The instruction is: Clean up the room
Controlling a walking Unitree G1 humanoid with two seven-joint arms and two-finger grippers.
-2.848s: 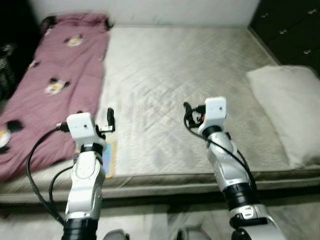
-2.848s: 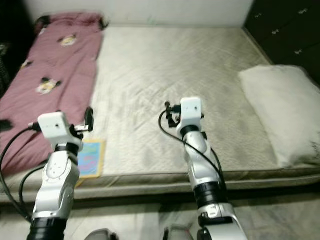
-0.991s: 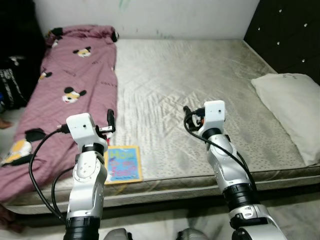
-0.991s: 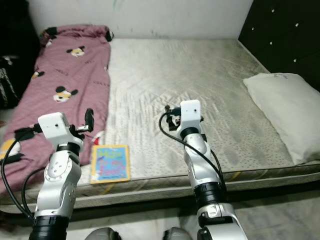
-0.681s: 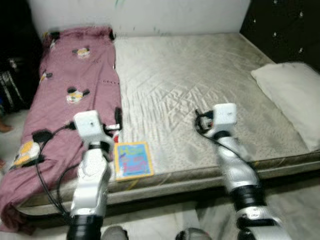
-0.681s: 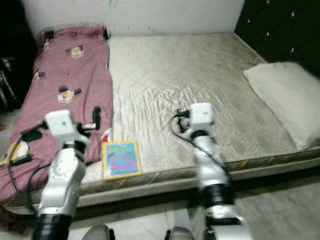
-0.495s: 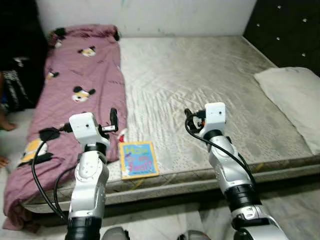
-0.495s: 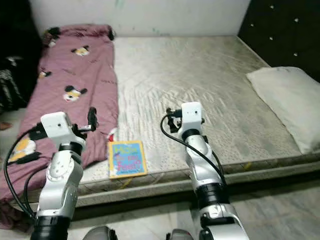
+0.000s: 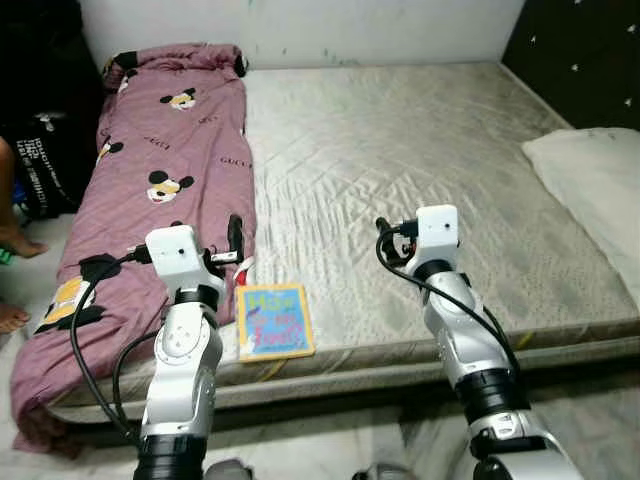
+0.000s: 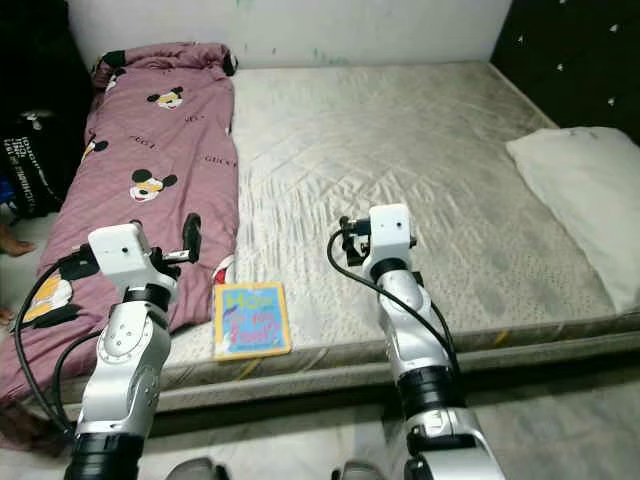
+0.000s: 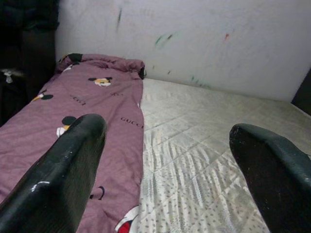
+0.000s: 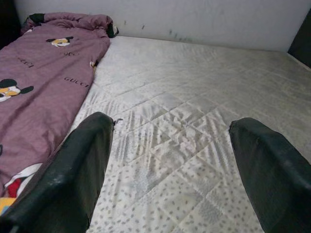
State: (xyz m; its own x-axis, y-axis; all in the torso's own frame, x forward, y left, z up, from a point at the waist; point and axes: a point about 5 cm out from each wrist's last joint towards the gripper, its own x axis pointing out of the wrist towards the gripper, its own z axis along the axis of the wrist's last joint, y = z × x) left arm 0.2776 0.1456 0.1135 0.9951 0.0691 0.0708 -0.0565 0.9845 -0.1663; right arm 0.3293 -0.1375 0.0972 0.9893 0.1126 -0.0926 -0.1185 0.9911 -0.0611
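A colourful children's book (image 9: 274, 320) lies flat on the grey mattress (image 9: 400, 140) near its front edge. A maroon blanket (image 9: 150, 170) with cartoon mouse prints covers the bed's left strip and hangs over the front corner. My left gripper (image 11: 167, 141) is held up in the air, open and holding nothing, just left of the book and over the blanket's edge. My right gripper (image 12: 170, 145) is also raised and open with nothing in it, above the mattress to the right of the book.
A white pillow (image 9: 595, 180) lies at the bed's right side by a dark tufted headboard (image 9: 580, 40). A black bag (image 9: 45, 165) stands on the floor left of the bed, beside a person's bare feet (image 9: 12, 240). The bed's front edge crosses before me.
The whole picture has shifted with the camera: the book and more of the blanket's left side and floor came into view, the pillow slid right. Both arms keep the same raised pose.
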